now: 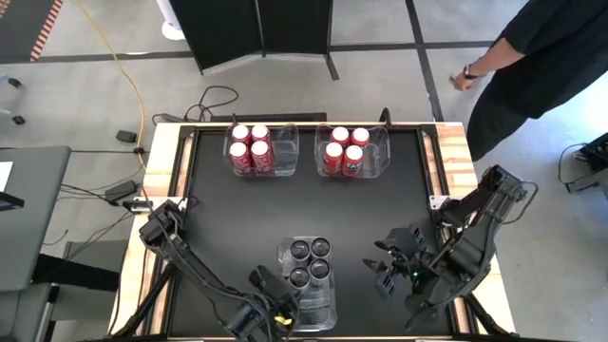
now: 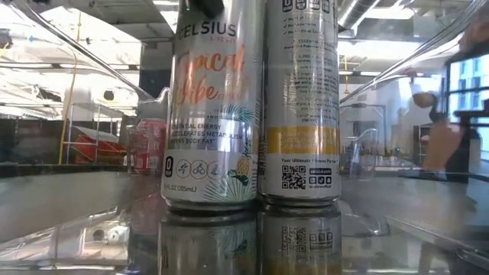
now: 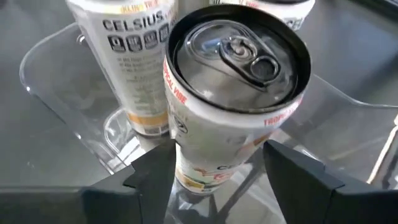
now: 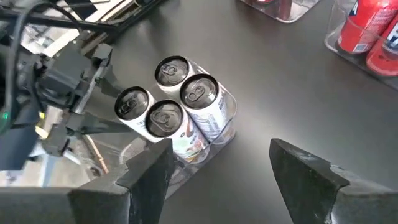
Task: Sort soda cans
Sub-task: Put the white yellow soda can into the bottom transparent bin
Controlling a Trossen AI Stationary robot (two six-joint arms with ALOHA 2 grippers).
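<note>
Left gripper (image 1: 269, 302) low at the near edge of the table, over the near end of the clear middle bin (image 1: 309, 306), fingers spread wide on either side of a silver can (image 3: 236, 81) without touching it, as seen only through the left wrist. From above, just dark lids: four silver cans (image 1: 309, 262) clustered at the far end of that bin. Farther back, two clear bins side by side, the left one (image 1: 252, 150) with four red cans, the right one (image 1: 346, 152) with four more. Right gripper (image 1: 388, 271) just right of the middle bin, hovering over bare black tabletop (image 1: 218, 209), fingers (image 4: 155, 171) wide apart and holding nothing. Level with the table, two tall silver cans up close, filling the frame, lettering legible: "CELSIUS" and "Tropical Vibe" on the left can (image 2: 210, 114), a QR code on the right can (image 2: 302, 107). "CELSIUS" again on a neighbouring can (image 3: 134, 56) through the left wrist. At far right beyond the table, a person in dark clothes (image 1: 532, 57).
</note>
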